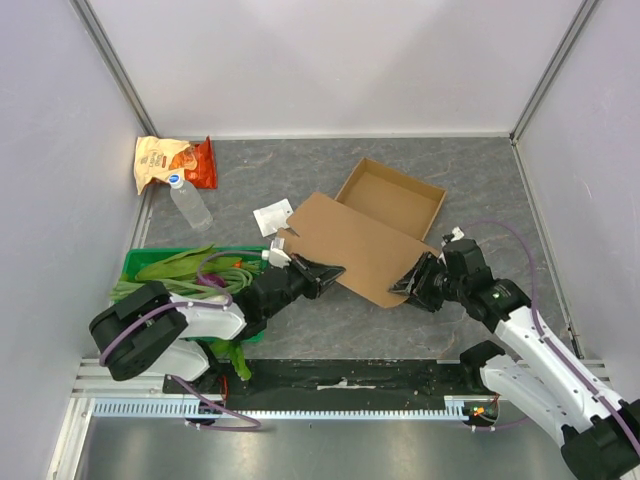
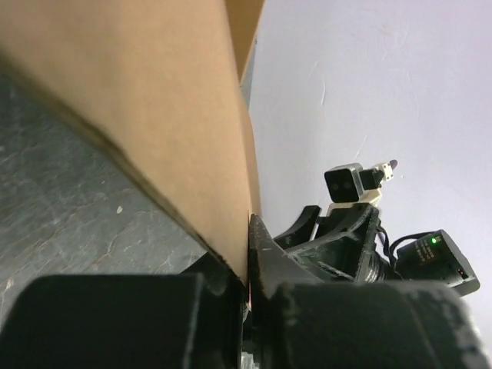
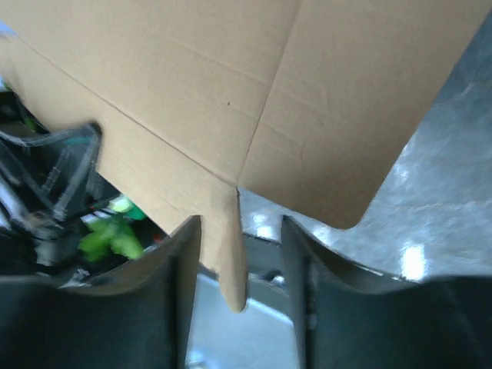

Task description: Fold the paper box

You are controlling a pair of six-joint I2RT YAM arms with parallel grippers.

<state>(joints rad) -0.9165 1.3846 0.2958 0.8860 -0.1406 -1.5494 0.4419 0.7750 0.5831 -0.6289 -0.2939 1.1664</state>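
Two pincers meet the paper box [image 1: 375,225] at its near edge, one on each side. The box lies in the middle of the grey worktop [image 1: 470,170]. Its tray [image 1: 395,195] is far from the arms and its big flat lid [image 1: 345,248] reaches toward them.

The left pincer [image 1: 322,272] is pressed together on the near left edge of the lid. In the left wrist view the brown card runs right down between its fingers [image 2: 280,265] with no gap. I think it pinches there so the lid can't slide or flop when it is lifted.

The right pincer [image 1: 412,285] is at the near right corner, and it is spread. In the right wrist view a small tab [image 3: 231,269] of the lid hangs between its two fingers [image 3: 177,269], with room beside it. So that one isn't holding the box now.

The near edge of the lid looks a bit raised off the worktop. My guess is the lid must swing up and over the tray to close the box. A green crate [image 1: 150,265] sits by the left arm, apart from the box.
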